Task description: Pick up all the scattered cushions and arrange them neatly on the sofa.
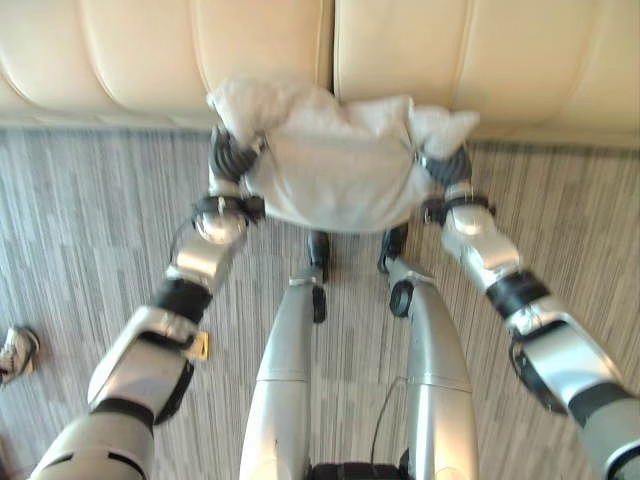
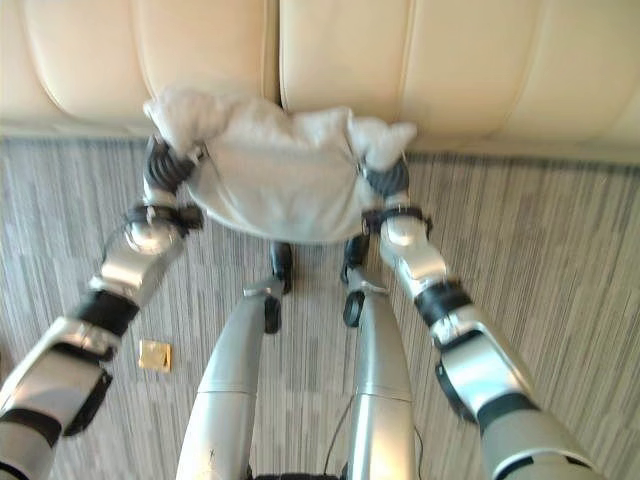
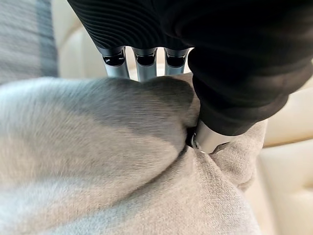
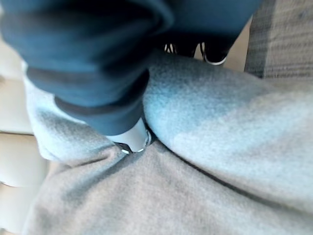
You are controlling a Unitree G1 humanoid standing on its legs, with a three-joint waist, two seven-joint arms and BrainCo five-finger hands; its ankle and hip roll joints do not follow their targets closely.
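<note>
At the far left, you are seeing part of a person's shoe [image 1: 17,352] lying on the striped grey carpet [image 1: 90,230], and nearer the middle a small yellow square tag [image 2: 154,355] is resting flat on the same carpet.

Moving right, your left hand [image 1: 228,158] is gripping the left edge of 1 pale grey cushion [image 1: 335,165]. In the left wrist view the fingers [image 3: 145,66] are reaching over the top of the fabric while the thumb [image 3: 210,139] is digging into it from the near side, so the cloth is bunching between them: the hand is clamped on the cushion.

The cushion is hanging between the 2 hands, raised clear of the carpet, its upper corners overlapping the front of the cream sofa [image 1: 470,60], roughly below the seam between 2 of its padded sections.

At the right, your right hand [image 1: 447,165] is holding the cushion's opposite edge. In the right wrist view its thumb [image 4: 129,137] is pressing into a fold of the cloth, pinching it.
</note>
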